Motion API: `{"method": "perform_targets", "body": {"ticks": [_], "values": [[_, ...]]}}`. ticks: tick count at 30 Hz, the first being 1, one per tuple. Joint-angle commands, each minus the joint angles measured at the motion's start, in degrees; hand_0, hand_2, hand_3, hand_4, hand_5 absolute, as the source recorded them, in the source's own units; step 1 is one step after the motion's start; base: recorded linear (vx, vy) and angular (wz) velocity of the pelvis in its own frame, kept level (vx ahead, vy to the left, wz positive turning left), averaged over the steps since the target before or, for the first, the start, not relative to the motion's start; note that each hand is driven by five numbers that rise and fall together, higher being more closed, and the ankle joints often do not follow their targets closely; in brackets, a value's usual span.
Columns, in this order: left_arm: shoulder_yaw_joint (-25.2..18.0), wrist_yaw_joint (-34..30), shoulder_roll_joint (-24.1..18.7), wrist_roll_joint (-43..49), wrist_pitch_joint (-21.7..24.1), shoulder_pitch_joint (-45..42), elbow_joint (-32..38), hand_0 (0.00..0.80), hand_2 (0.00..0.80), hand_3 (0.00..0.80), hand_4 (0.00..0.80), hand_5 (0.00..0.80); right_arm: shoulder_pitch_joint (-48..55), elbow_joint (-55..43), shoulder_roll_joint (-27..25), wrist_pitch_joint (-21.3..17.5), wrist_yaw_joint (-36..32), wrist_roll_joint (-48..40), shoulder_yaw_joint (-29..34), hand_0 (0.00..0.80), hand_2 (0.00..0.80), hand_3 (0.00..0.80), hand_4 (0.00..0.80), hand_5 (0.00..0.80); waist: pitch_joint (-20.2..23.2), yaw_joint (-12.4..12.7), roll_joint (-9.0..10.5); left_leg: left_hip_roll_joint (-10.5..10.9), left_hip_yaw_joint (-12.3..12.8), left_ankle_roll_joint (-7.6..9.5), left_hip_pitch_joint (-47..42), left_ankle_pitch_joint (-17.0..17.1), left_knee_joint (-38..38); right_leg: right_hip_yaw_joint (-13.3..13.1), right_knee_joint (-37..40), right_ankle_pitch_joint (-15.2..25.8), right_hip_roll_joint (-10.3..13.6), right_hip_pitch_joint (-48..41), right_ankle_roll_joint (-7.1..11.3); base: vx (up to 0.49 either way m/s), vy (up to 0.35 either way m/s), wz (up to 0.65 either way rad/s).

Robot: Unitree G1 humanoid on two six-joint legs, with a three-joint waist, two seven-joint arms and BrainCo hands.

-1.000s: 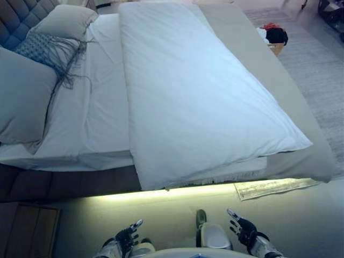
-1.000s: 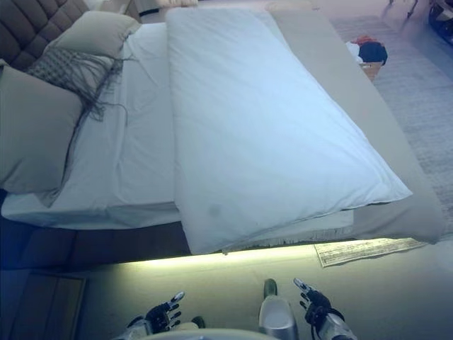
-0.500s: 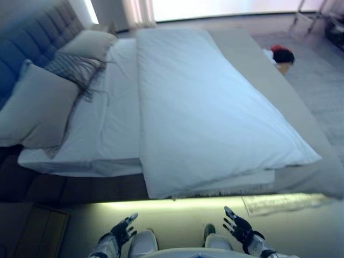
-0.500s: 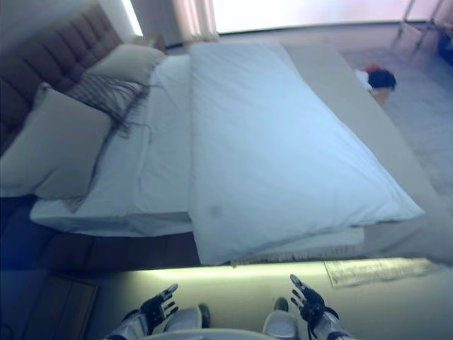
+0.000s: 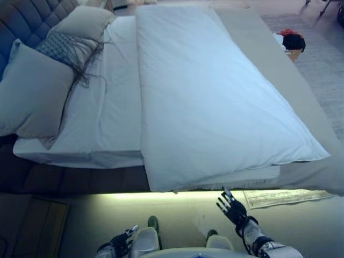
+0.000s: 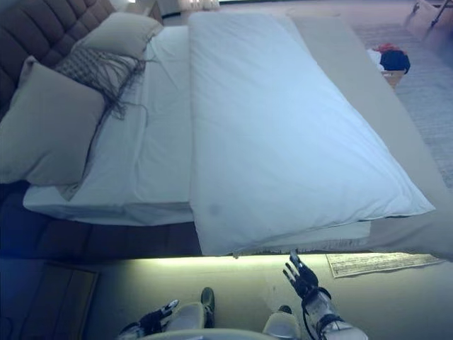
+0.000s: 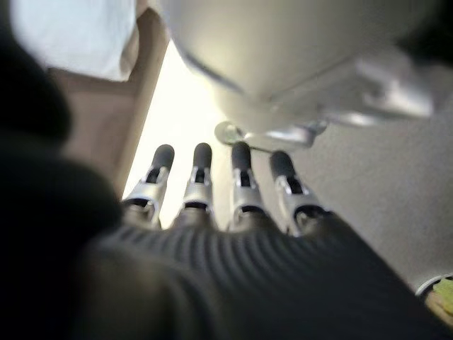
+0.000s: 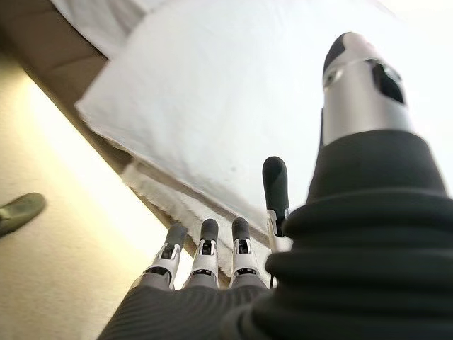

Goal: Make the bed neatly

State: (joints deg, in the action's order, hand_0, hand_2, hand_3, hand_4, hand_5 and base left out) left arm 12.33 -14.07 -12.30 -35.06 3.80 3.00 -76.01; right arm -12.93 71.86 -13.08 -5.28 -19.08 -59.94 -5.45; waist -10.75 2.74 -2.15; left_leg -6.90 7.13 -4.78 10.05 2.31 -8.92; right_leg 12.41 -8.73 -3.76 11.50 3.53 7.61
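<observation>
A white duvet lies flat along the bed, its near edge hanging over the side. A white sheet shows bare between the duvet and the pillows. A large pillow, a fringed cushion and a second pillow lie at the headboard. My right hand is open and raised just below the duvet's near edge, apart from it. My left hand is open beside my left leg, its fingers straight.
A beige cover lies under the duvet on the right side of the bed. A lit strip runs under the bed frame. A rug edge lies at the right. A box with clothes stands on the far carpet.
The camera has tilted down and closer to the bed. My right hand has risen towards the duvet's near edge. My left hand has shifted a little at the same height.
</observation>
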Motion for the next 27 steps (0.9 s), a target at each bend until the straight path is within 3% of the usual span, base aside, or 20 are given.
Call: {"method": "perform_targets", "body": {"ticks": [1,7,13,26,27], "values": [[1.4,-1.7,-0.9,-3.6,2.2,4.2,-0.2,0.000,0.000,0.000,0.000,0.000,-5.5,-2.3,-2.1,-1.0,1.1,-3.4,1.8,0.000,0.000,0.000,0.000,0.000,-4.9,1.5,1.25,-2.9,-2.8,-3.54,8.4,-0.2,-8.0,0.0,0.9,3.3,4.6,-0.6,0.26,-0.163,-0.090,0.10],[1.4,-1.7,-2.1,-9.0,2.4,8.9,0.1,0.000,0.000,0.000,0.000,0.000,-14.0,0.4,-6.5,3.9,5.6,-3.6,1.6,0.000,0.000,0.000,0.000,0.000,-9.9,1.8,0.70,-3.0,-5.5,-3.69,17.8,-1.6,-15.6,-0.8,-7.3,1.8,5.0,10.2,-1.51,-0.165,-0.048,0.00],[1.6,-1.1,-3.4,-13.5,1.8,14.1,1.8,0.000,0.000,0.000,0.000,0.000,-20.8,2.1,-10.6,7.1,9.5,-6.1,0.9,0.000,0.000,0.000,0.000,0.000,-13.8,1.5,-0.63,-1.8,-6.5,-2.14,24.5,-4.0,-20.8,-3.0,-18.8,-0.4,5.1,24.0,-2.42,-0.132,-0.011,0.10],[2.8,1.0,-3.9,-24.1,3.5,16.4,13.1,0.000,0.000,0.000,0.000,0.000,-30.8,0.4,-19.5,5.9,8.1,-9.3,0.9,0.000,0.000,0.000,0.000,0.000,-18.6,1.4,-4.17,-0.2,-7.0,0.97,36.2,-5.3,-25.3,-6.5,-32.3,-2.1,5.0,42.8,-3.25,-0.067,-0.013,0.06],[2.9,1.3,-3.9,-24.3,3.5,15.9,13.7,0.000,0.000,0.000,0.000,0.000,-31.4,-0.1,-20.5,6.2,7.7,-9.2,1.0,0.000,0.000,0.000,0.000,0.000,-18.6,1.4,-4.27,-0.1,-7.3,0.74,36.5,-7.3,-26.4,-7.2,-33.7,-4.1,4.8,43.3,-2.80,0.068,-0.032,0.10]]}}
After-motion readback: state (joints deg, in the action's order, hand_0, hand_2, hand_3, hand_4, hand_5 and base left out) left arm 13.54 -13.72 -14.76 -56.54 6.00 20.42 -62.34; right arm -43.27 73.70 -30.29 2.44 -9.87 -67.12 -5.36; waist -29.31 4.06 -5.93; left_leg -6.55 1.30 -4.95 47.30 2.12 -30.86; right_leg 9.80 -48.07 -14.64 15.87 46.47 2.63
